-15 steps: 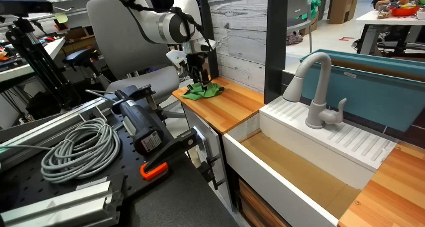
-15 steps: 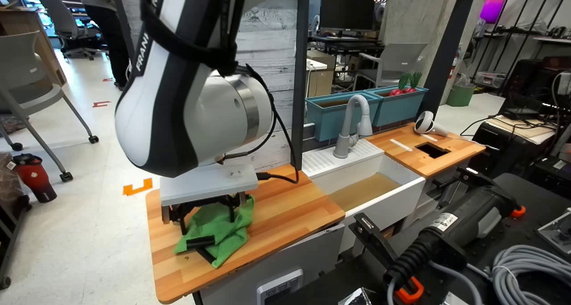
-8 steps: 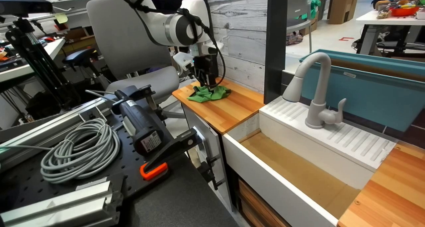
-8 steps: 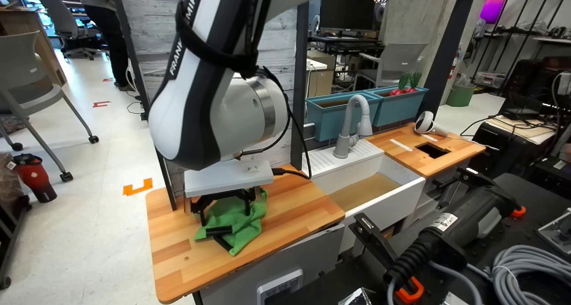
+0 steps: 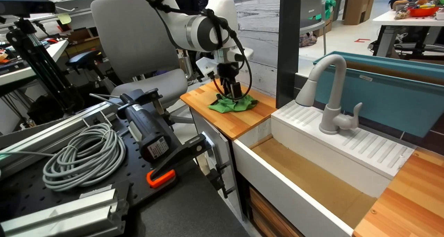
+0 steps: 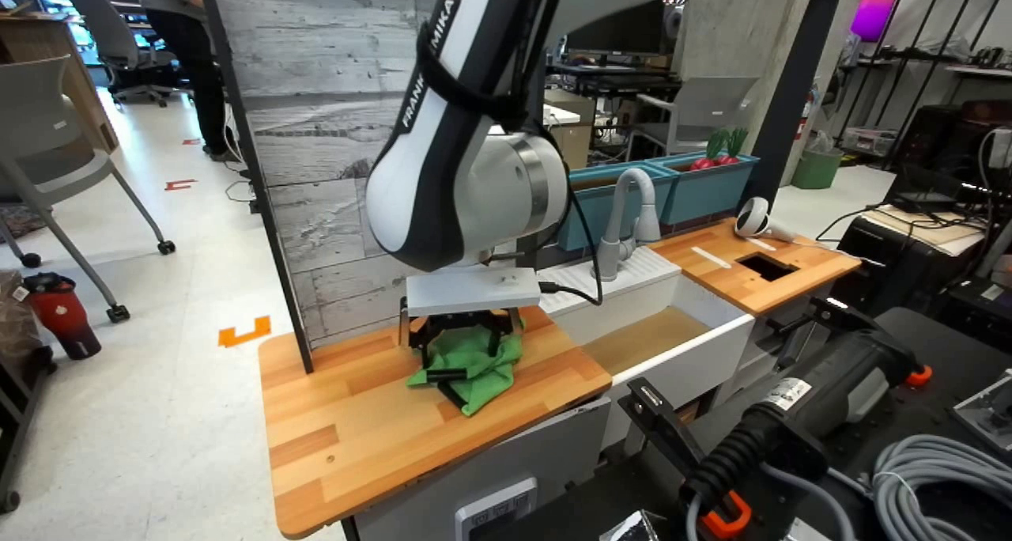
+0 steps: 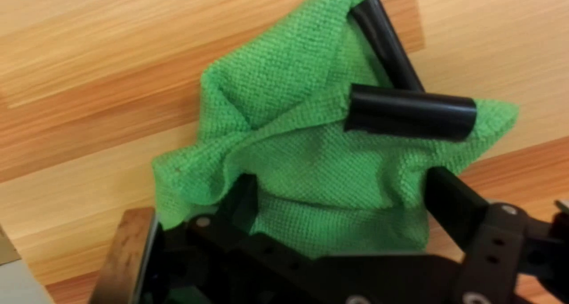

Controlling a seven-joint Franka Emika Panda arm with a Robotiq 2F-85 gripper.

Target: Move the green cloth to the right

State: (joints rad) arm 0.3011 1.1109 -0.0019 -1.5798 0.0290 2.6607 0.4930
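Note:
The green cloth [image 5: 227, 107] lies crumpled on the wooden counter, and it also shows in an exterior view [image 6: 496, 376] and the wrist view [image 7: 284, 86]. A black tube piece [image 7: 411, 113] lies on the cloth. A second black tube piece [image 7: 389, 44] lies at its edge, partly under the first. My gripper [image 7: 343, 176] points down at the cloth with its two fingers spread wide. The left finger in the wrist view presses into a fold; the right finger is at the cloth's edge. Cloth lies between the fingers. In an exterior view my gripper [image 6: 460, 357] stands low over the cloth.
The wooden counter [image 6: 340, 438] borders a white sink [image 6: 688, 359] with a grey faucet [image 6: 607, 248]. A whitewashed plank wall [image 6: 316, 209] stands behind the counter. Teal planters [image 5: 378, 91] stand behind the sink. A black bench [image 5: 194, 202] with clamps and a cable coil [image 5: 86, 157] stands alongside.
My gripper and the green cloth, with the black tube pieces, have slid together along the counter toward the sink, rightward in both exterior views. The cloth stays crumpled on the counter.

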